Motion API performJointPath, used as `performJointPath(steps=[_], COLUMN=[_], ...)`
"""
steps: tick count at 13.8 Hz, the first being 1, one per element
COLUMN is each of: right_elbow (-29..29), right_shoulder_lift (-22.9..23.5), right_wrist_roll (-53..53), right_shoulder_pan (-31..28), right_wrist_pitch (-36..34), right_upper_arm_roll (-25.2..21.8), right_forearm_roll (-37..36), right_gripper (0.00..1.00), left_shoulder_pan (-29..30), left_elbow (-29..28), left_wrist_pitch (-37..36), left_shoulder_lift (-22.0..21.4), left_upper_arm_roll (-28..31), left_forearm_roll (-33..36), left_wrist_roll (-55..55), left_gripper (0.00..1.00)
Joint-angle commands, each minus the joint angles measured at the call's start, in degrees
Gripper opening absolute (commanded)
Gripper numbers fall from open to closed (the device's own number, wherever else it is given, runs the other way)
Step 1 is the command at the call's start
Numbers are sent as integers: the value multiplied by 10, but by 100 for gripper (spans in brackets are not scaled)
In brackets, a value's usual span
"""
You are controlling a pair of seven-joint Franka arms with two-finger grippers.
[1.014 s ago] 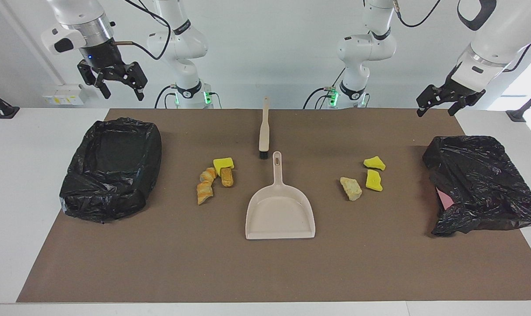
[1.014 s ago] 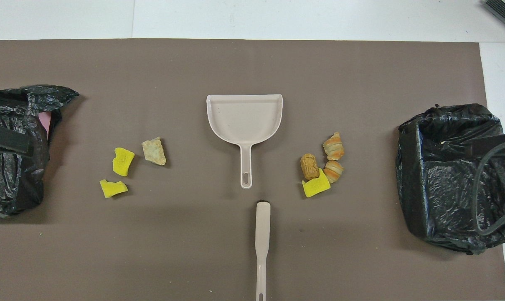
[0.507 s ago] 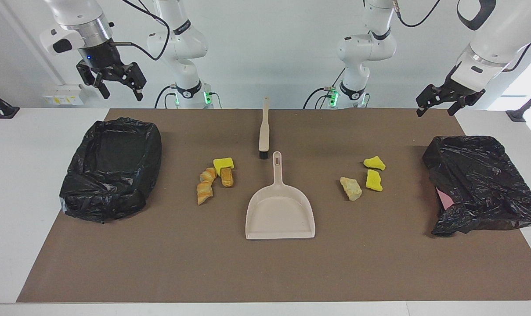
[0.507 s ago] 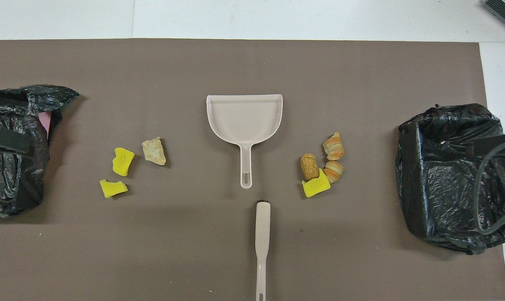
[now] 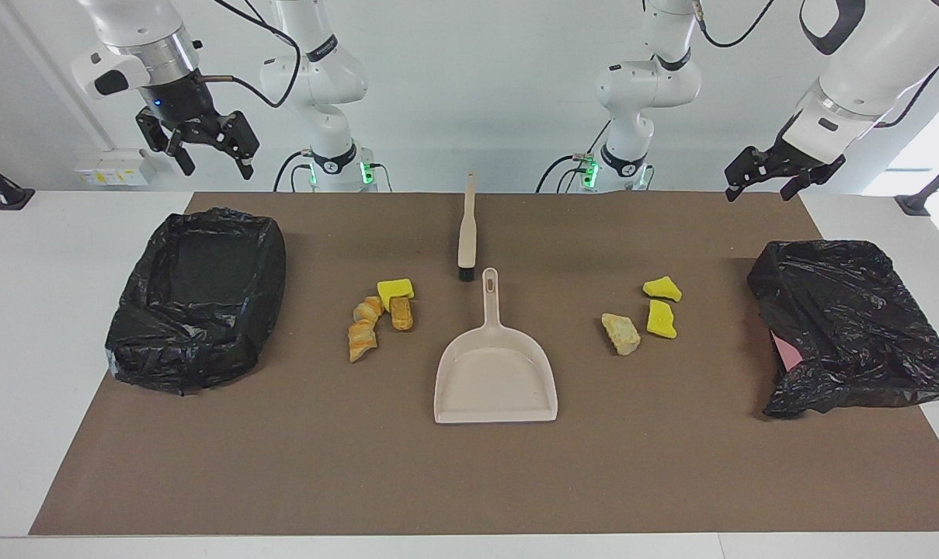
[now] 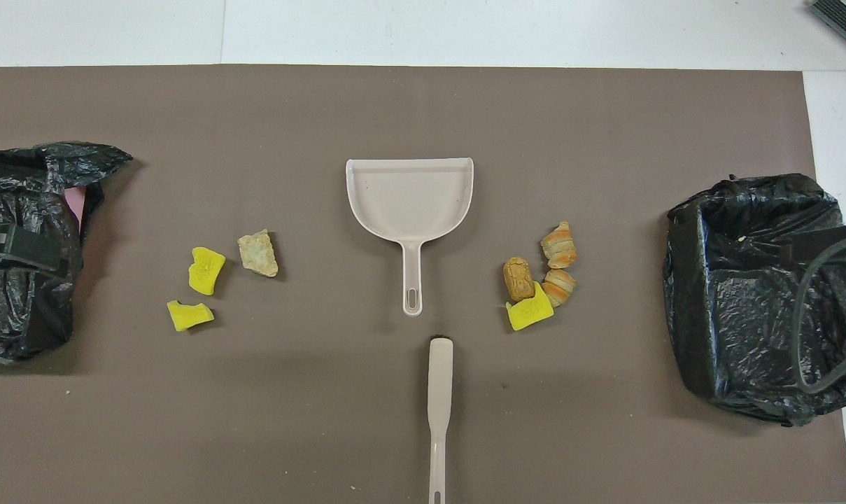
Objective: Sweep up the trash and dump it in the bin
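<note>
The left gripper (image 5: 758,179) hangs in the air with its fingers spread and nothing between them, above the bin at the left arm's end; since a second ago it has slid a little toward the middle of the table. The right gripper (image 5: 203,144) hangs over the bin at the right arm's end, fingers released and holding nothing, hardly moved since then.

Nothing on the mat has shifted. The brush (image 5: 466,229) lies at the middle of the mat's edge nearest the robots, bristles pointing away from them. Just past its bristles starts the handle of the dustpan (image 5: 495,373), whose open mouth faces the mat's farthest edge.

The trash lies in two heaps either side of the dustpan's handle. Toward the right arm's end sit three bread pieces (image 5: 364,326) and a yellow sponge scrap (image 5: 394,289), touching one another. Toward the left arm's end lie two yellow sponge bits (image 5: 662,304) and a pale chunk (image 5: 620,334), close together.

A black-lined bin (image 5: 197,299) sits at the right arm's end, and a second bin (image 5: 853,326) under a crumpled black bag at the left arm's end
</note>
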Motion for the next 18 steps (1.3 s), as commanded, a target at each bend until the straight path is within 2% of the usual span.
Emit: performJointPath(steps=[1, 8, 10, 12, 14, 15, 18], right_elbow=[-10, -14, -14, -14, -15, -15, -17], right_shoulder_lift=[-9, -11, -11, -11, -11, -12, -14], right_wrist_roll=[3, 2, 2, 2, 2, 2, 2], right_shoulder_pan=[-5, -5, -5, -5, -5, -5, -5], right_wrist_pitch=[-4, -6, -6, -6, -6, -7, -7], right_upper_arm_roll=[3, 2, 1, 1, 1, 1, 1], right_forearm_roll=[1, 1, 1, 1, 1, 1, 1], right_gripper=[100, 100, 100, 100, 100, 100, 100], left_shoulder_pan=[-2, -35, -60, -76, -126, -143, -210], left_elbow=[-20, -25, -48, -116, -218, -256, -309], left_wrist_pitch=[-5, 13, 18, 52, 142, 170, 214], left_shoulder_lift=[-18, -21, -34, -65, -111, -121, -124], left_upper_arm_roll=[1, 0, 0, 0, 0, 0, 0], left_forearm_roll=[0, -17, -19, -19, -19, -19, -19], left_wrist_roll=[1, 4, 28, 29, 28, 27, 20], left_gripper=[100, 100, 100, 100, 100, 100, 100])
